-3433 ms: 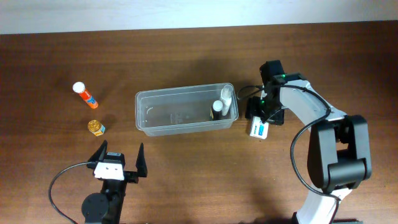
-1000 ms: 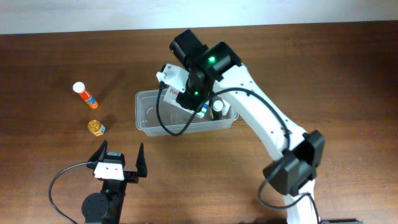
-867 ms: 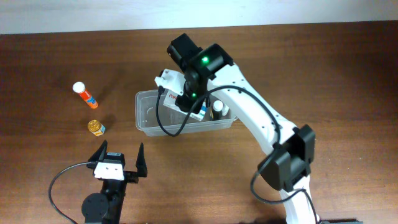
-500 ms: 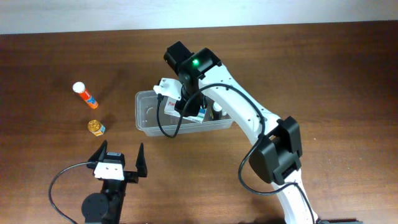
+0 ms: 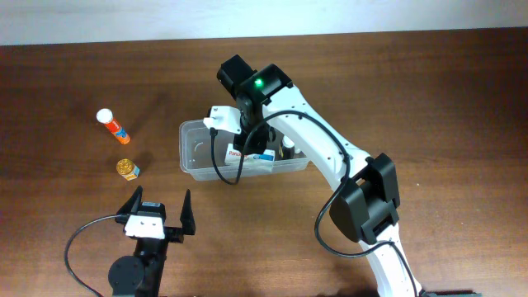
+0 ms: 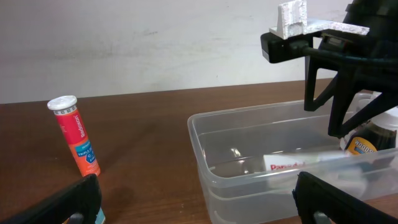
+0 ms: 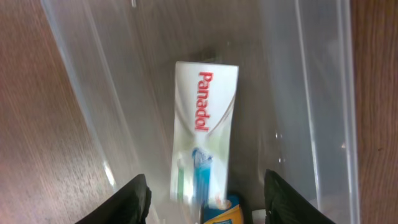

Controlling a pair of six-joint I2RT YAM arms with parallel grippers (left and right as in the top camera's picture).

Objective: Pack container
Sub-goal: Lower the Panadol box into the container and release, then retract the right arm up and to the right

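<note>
The clear container (image 5: 195, 155) stands mid-table. A white Panadol box (image 5: 239, 154) lies flat on its floor, also seen in the right wrist view (image 7: 202, 124) and the left wrist view (image 6: 298, 165). My right gripper (image 5: 250, 136) hangs over the container, open and empty, its fingers (image 7: 205, 199) apart above the box's near end. Two small bottles (image 5: 287, 145) stand at the container's right end. My left gripper (image 5: 157, 208) is open and empty near the table's front edge, its fingers (image 6: 199, 199) facing the container (image 6: 211, 155).
An orange tube with a white cap (image 5: 112, 124) stands on the table at the left; it shows upright in the left wrist view (image 6: 74, 143). A small gold-capped jar (image 5: 126, 168) sits just below it. The right arm (image 5: 330, 157) reaches across the container's right side.
The right gripper carried the Panadol box from the table right of the container into it, lowered it and let go. The box now lies on the container's floor. The left arm has not moved.
</note>
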